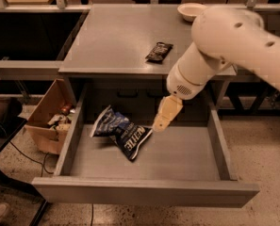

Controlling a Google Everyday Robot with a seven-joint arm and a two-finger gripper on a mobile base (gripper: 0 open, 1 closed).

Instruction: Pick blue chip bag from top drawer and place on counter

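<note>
The blue chip bag (122, 132) lies wrinkled on the floor of the open top drawer (177, 157), left of centre, white lettering up. My gripper (164, 116) hangs on the white arm over the drawer, just right of the bag and above it, not touching it. The counter (116, 41) is the grey cabinet top behind the drawer. A small black flat wrapper (159, 51) lies on it near its front right.
A white bowl (191, 10) stands at the counter's back right. An open cardboard box (47, 119) with clutter sits on the floor left of the drawer. Grey shelving runs to the left, a tan bench along the back.
</note>
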